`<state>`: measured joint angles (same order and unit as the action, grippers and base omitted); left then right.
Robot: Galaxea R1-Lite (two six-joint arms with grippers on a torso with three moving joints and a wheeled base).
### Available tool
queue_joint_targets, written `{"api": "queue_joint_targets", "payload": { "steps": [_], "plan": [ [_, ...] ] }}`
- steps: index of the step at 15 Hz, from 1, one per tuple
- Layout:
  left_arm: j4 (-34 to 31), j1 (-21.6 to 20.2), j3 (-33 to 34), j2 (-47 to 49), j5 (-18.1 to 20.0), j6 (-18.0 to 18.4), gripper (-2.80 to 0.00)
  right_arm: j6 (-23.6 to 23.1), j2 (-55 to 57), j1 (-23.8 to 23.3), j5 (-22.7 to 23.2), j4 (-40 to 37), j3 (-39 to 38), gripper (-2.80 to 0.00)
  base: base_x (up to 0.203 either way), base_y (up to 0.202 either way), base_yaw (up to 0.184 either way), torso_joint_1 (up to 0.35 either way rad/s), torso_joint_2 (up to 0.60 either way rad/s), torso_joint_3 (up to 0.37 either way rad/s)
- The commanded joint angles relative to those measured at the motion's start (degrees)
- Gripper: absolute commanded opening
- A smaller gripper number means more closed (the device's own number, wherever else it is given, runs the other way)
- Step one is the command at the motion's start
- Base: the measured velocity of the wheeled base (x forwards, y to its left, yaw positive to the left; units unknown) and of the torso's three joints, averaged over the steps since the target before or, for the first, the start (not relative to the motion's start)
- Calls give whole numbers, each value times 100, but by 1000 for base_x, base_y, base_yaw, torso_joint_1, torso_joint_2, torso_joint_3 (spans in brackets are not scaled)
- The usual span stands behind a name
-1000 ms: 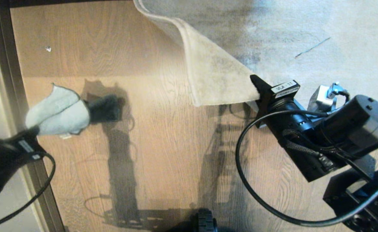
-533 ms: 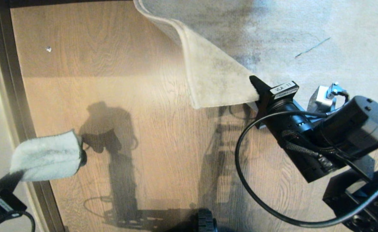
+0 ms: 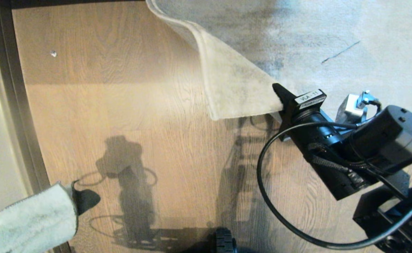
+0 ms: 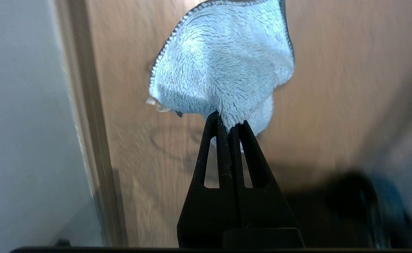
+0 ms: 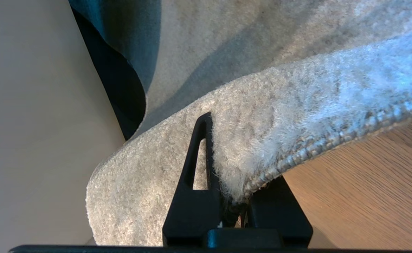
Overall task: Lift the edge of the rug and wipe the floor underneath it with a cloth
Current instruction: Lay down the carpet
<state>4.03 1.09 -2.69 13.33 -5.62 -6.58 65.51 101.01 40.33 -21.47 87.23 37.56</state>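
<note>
With the right gripper (image 5: 239, 196) clamped on the raised pale grey-beige short-pile rug edge (image 3: 234, 88), the left gripper (image 4: 230, 123), pinching the pale blue microfibre cloth (image 3: 33, 221), has lifted it away from the exposed wood-grain plank floor (image 3: 128, 105) after the wipe.

White label (image 3: 310, 96) on right gripper (image 3: 278, 92): "VLA - 11"

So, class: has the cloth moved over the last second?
Yes. The cloth, pinched in the left gripper, has slid down the head view along the baseboard, away from the white speck.
</note>
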Motion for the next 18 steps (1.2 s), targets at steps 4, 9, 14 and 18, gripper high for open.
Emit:
{"api": "queue_joint_targets", "payload": {
  "steps": [4, 9, 14, 18],
  "plan": [
    [-1590, -108, -232, -1333, 495, 320, -280, 32, -11, 10, -15, 272, -82, -280, 0, 0, 0, 0, 0, 0],
    [-1590, -100, -224, -1333, 500, 368, -280, -100, -11, 10, -15, 272, -88, -280, 0, 0, 0, 0, 0, 0],
    [-1590, -100, -224, -1333, 500, 360, -280, -126, -31, 10, -7, 272, -62, -280, 0, 0, 0, 0, 0, 0],
    [-1590, -100, -224, -1333, 491, 351, -280, -267, -38, 10, 2, 272, -64, -280, 0, 0, 0, 0, 0, 0]
  ]
}}
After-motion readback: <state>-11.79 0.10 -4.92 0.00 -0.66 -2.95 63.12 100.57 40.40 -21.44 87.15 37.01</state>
